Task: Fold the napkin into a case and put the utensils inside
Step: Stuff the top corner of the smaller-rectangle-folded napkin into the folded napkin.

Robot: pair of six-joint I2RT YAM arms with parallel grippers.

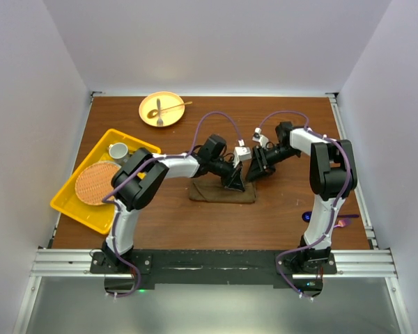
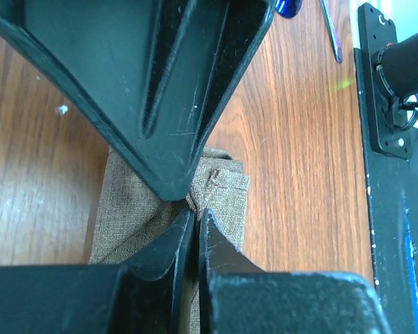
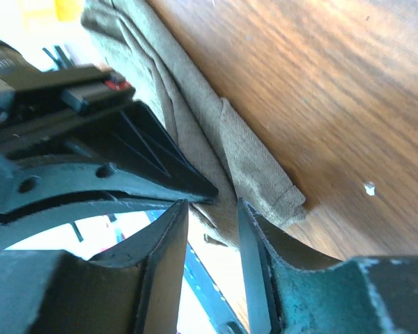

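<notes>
The left hand (image 2: 198,212) is pinched down to a sliver on a fold at the end of the napkin (image 2: 226,188), its two fingertips nipping the cloth just where the layers meet. Right against it, tip to tip, comes the right hand (image 3: 212,203); its fingers stand part-way apart, with daylight between them, and the napkin's edge runs up into that gap. I cannot tell whether the fingers press on the cloth. One of its fingers leans over the left hand's tips, all but touching them.

The napkin lies folded into a narrow, long olive-brown strip near the middle of the counter (image 1: 279,209), flat on the wood, with both hands at its right end. On bare wood off to the right, well apart from the napkin, lies a glossy blue-purple spoon (image 2: 288,6).

At the far edge sits a round yellow plate (image 1: 148,115) with a pale utensil (image 1: 173,107) across it. To the left a yellow tray (image 1: 83,209) holds a round woven mat (image 1: 94,182) and a small cup (image 1: 118,149).
</notes>
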